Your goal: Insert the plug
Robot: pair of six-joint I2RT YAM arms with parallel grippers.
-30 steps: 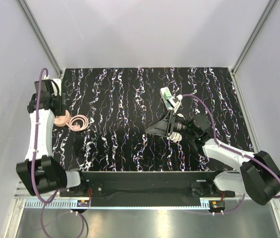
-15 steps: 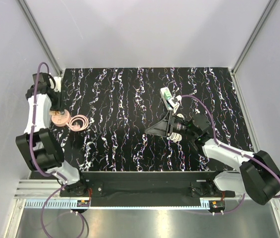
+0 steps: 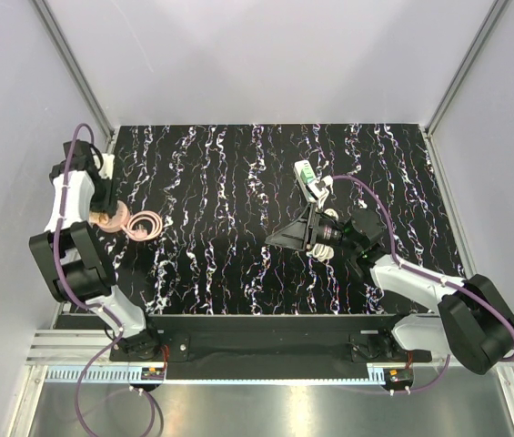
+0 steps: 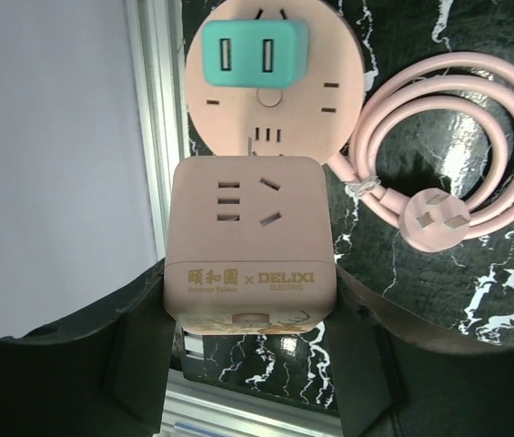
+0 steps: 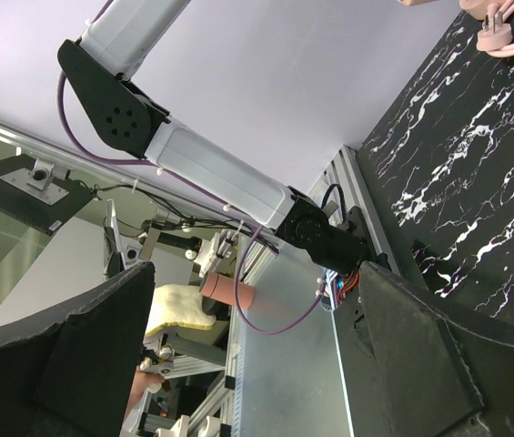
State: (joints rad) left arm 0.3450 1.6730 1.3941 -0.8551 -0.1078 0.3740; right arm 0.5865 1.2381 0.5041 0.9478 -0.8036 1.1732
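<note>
The light-green plug (image 3: 304, 170) sits at the far end of the white power strip (image 3: 315, 189), right of the mat's middle; I cannot tell whether it is seated. My right gripper (image 3: 289, 235) lies open and empty just in front of the strip, pointing left; in the right wrist view (image 5: 247, 346) nothing is between its fingers. My left gripper (image 3: 104, 202) is at the mat's far left edge. In the left wrist view (image 4: 252, 305) it is shut on a pink cube socket (image 4: 249, 238).
Beyond the cube lies a pink round socket disc (image 4: 329, 100) carrying a teal block (image 4: 252, 53). A coiled pink cord (image 3: 146, 224) with its plug (image 4: 437, 218) lies right of it. The white strip's cord (image 3: 325, 248) is under the right wrist. Aluminium frame rails (image 4: 152, 137) border the mat.
The left arm has moved down, its gripper staying at the pink cube. The right arm has barely moved.
</note>
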